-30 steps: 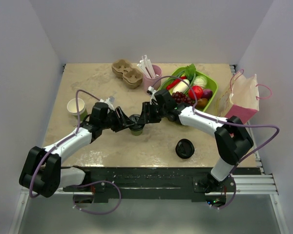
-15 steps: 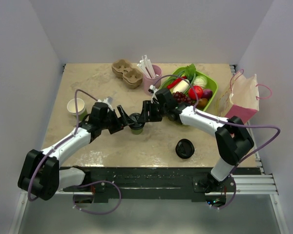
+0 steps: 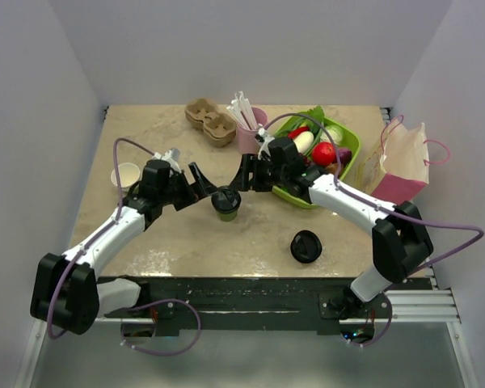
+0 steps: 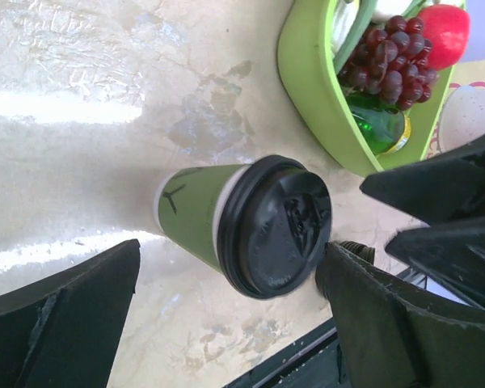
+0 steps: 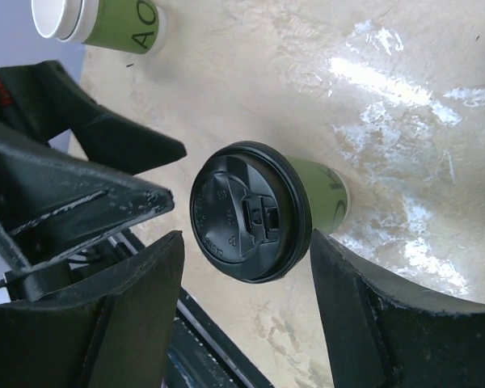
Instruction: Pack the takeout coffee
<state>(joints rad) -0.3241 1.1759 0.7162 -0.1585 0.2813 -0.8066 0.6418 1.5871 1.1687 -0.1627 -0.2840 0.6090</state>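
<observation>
Takeout coffee (image 3: 225,202), olive-green paper cup, black lid fitted, standing upright, left gripper (image 4: 233,257) and right gripper (image 5: 244,241) spread, gripping nothing.

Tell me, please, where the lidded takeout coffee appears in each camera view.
Top external: takeout coffee stands upright near the table's middle.
Left wrist: takeout coffee is mid-frame, its lid facing the camera.
Right wrist: takeout coffee is mid-frame, its lid facing the camera.
Shared landmark: the marbled tabletop under it shows in all three.

Lidded green takeout coffee (image 3: 225,202) upright, mid-table.
</observation>
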